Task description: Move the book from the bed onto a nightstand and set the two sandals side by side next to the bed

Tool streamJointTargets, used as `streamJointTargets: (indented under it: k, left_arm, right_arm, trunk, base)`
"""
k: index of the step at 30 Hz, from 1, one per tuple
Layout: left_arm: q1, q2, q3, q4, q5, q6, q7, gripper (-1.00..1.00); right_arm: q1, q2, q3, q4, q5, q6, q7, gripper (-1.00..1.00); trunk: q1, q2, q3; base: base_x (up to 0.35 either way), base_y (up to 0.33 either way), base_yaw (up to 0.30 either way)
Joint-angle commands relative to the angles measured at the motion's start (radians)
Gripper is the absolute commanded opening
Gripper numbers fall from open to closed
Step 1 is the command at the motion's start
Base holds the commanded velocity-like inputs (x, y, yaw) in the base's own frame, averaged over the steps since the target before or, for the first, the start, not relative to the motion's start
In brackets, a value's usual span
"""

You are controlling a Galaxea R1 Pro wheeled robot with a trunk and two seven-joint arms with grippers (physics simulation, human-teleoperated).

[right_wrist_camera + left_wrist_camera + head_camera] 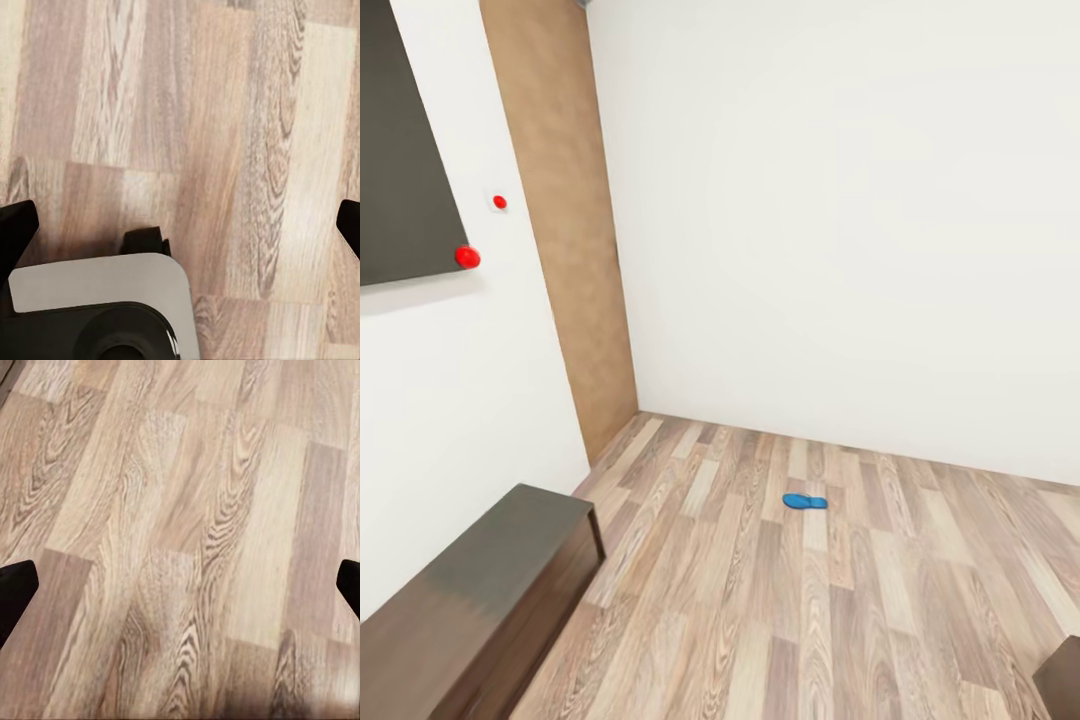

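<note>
Both tools spread over plank floor (pixel 180 540), dark cabinet (pixel 480 590) left, blue sandal (pixel 804 501) beyond

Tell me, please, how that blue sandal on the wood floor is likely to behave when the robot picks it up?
The sandal lies flat and looks very thin, so it is probably light and may bend when held at one end. Its low profile on the plank floor leaves little edge to grip; it might slide if nudged. It seems unlikely to roll or tip.

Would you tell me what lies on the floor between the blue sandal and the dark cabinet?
In the head view, only bare wood-plank floor lies between the sandal and the cabinet.
</note>
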Motion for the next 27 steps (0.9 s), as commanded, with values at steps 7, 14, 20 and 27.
streamJointTargets:
  k: [7, 14, 20, 27]
  left_arm:
    - [0.001, 0.0, -0.001, -0.001, -0.001, -0.001, 0.001, 1.0]
    - [0.0, 0.0, -0.001, -0.001, -0.001, -0.001, 0.001, 1.0]
    - [0.0, 0.0, -0.001, -0.001, -0.001, -0.001, 0.001, 1.0]
    - [0.0, 0.0, -0.001, -0.001, -0.001, -0.001, 0.001, 1.0]
  right_arm:
    - [0.0, 0.0, 0.0, 0.0, -0.005, -0.004, 0.0, 1.0]
    - [0.0, 0.0, 0.0, 0.001, -0.005, -0.004, 0.0, 1.0]
    - [0.0, 0.001, 0.0, 0.001, -0.005, -0.004, 0.0, 1.0]
    - [0.0, 0.001, 0.0, 0.001, -0.005, -0.004, 0.0, 1.0]
  trunk:
    - [0.001, 0.0, -0.001]
    - [0.001, 0.0, -0.001]
    - [0.001, 0.0, -0.001]
    - [0.001, 0.0, -0.001]
  base:
    - [0.332, 0.0, 0.0]
    - [0.332, 0.0, 0.0]
    - [0.292, 0.0, 0.0]
    - [0.013, 0.0, 0.0]
